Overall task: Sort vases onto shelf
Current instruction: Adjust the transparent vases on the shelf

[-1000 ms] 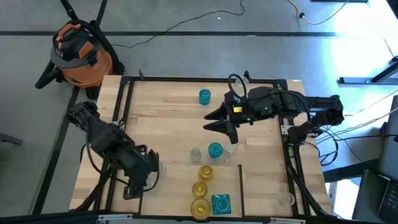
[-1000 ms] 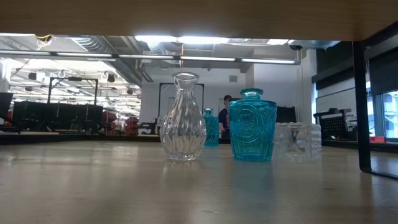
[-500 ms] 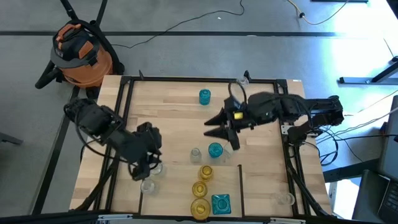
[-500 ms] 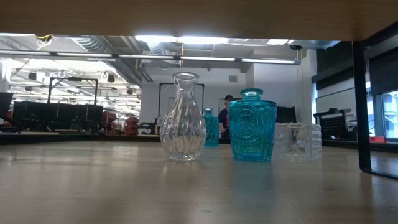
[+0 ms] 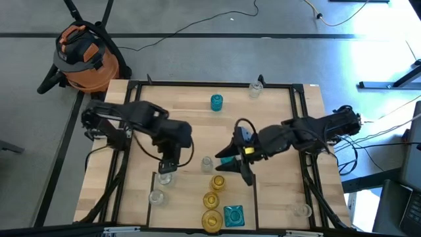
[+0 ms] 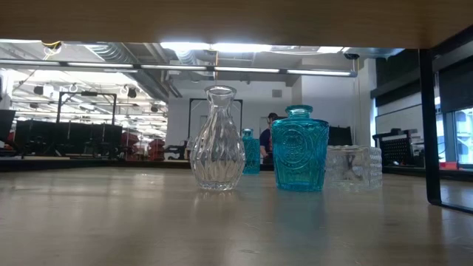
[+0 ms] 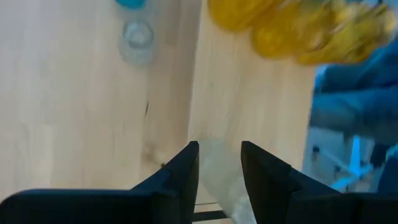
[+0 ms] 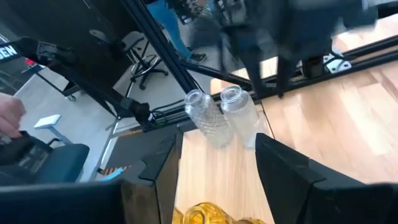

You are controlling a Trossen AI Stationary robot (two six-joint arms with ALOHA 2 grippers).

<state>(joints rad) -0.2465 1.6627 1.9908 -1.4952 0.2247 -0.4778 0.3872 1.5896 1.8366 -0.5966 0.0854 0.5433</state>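
The vases stand upright on the pale-wood shelf [image 5: 177,125]. Three amber ones [image 5: 212,199] and a teal square one [image 5: 233,214] are near the front. A teal round vase [image 5: 227,159] and a clear one [image 5: 207,162] stand mid-table. Two clear vases [image 5: 156,196] [image 5: 164,177] stand left of them. My left gripper [image 5: 167,164] hovers open over the farther of these two; its fingers [image 7: 186,171] are well above that vase [image 7: 217,171]. They do not touch it. My right gripper [image 5: 235,164] is partly open above the teal round vase.
More vases stand apart: a teal one [image 5: 216,102] and a clear one [image 5: 255,88] near the far edge, and a clear one [image 5: 301,210] in the near right corner. Black frame rails [image 5: 135,112] border the panel. An orange vacuum [image 5: 84,56] sits off the far left corner.
My left gripper has moved from the near left corner toward the far edge and the right, uncovering a clear vase that stands in the near left section. My right gripper has swung toward the near edge and slightly left, ending above the teal round vase. The vases in the low view stayed still.
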